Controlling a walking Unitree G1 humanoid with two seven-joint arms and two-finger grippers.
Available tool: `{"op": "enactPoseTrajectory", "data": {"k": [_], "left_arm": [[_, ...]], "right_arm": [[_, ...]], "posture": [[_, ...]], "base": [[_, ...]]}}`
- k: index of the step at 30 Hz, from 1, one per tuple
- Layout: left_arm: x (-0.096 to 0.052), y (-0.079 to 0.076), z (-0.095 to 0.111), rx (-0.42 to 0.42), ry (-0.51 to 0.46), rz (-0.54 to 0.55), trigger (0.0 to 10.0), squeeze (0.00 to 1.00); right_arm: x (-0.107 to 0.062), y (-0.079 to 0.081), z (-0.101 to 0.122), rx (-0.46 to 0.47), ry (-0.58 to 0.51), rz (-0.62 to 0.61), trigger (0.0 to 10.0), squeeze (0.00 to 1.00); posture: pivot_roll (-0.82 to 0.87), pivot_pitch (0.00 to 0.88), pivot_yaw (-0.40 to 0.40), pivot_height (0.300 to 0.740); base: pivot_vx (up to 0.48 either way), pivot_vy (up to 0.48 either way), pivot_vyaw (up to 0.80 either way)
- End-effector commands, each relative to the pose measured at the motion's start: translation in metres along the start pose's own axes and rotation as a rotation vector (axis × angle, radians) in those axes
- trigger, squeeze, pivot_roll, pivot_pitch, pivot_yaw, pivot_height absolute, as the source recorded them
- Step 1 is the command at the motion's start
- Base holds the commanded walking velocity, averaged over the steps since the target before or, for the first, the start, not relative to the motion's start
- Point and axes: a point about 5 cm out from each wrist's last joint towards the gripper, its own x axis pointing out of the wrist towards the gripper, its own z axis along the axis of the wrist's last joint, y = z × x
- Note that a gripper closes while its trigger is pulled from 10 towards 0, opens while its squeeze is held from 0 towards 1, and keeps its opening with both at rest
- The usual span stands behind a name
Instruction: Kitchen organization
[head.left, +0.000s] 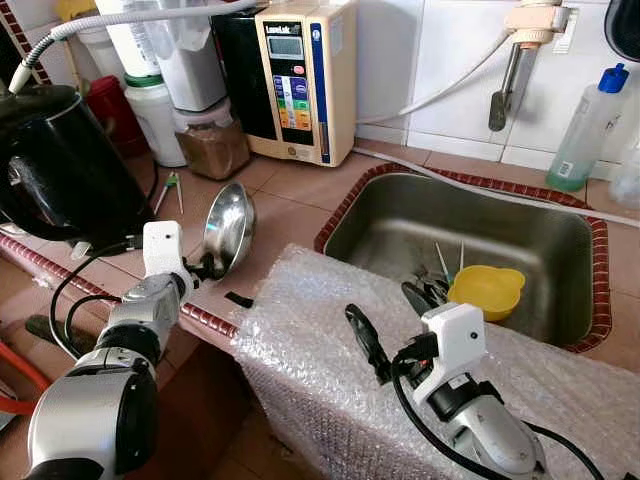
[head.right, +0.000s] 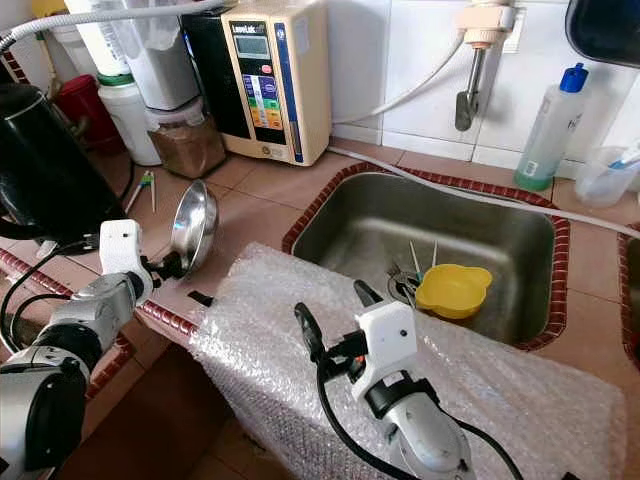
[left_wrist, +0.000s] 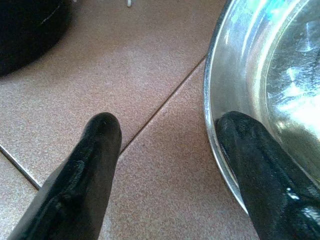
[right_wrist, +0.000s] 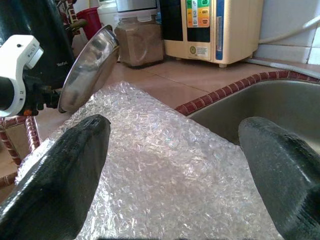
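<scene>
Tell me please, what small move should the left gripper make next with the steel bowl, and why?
Probably set the steel bowl down flat on the counter. The left gripper holds it tilted on edge above the tiled counter, one finger inside the rim. The sink already holds a yellow bowl and some utensils. The right gripper hovers open over the bubble wrap.

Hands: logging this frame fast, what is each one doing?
Left hand: open, one finger inside the steel bowl's rim, propping it tilted.
Right hand: open, empty, over the bubble wrap.
</scene>
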Motion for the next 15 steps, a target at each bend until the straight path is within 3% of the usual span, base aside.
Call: {"op": "enactPoseTrajectory", "data": {"k": [1, 5, 10, 15], "left_arm": [[0.000, 0.006, 0.014, -0.019, -0.053, 0.039, 10.0, 0.00], [0.000, 0.005, 0.022, -0.025, -0.084, 0.032, 10.0, 0.00], [-0.001, -0.004, 0.047, -0.014, -0.173, 0.029, 10.0, 0.00], [0.000, -0.007, 0.048, -0.019, -0.166, 0.004, 10.0, 0.00]], "right_arm": [[0.001, 0.002, 0.004, 0.001, -0.015, 0.015, 10.0, 0.00], [0.001, 0.002, 0.004, -0.001, -0.015, 0.015, 10.0, 0.00], [0.003, 0.001, 0.004, -0.006, -0.018, 0.015, 10.0, 0.00], [0.005, 0.001, 0.004, -0.009, -0.020, 0.017, 10.0, 0.00]], "posture": [[-0.04, 0.000, 0.154, 0.740], [-0.04, 0.000, 0.154, 0.740], [-0.03, 0.000, 0.153, 0.740], [-0.03, 0.000, 0.156, 0.740]], "base": [[0.000, 0.000, 0.00], [0.000, 0.000, 0.00], [0.000, 0.000, 0.00], [0.000, 0.000, 0.00]]}}
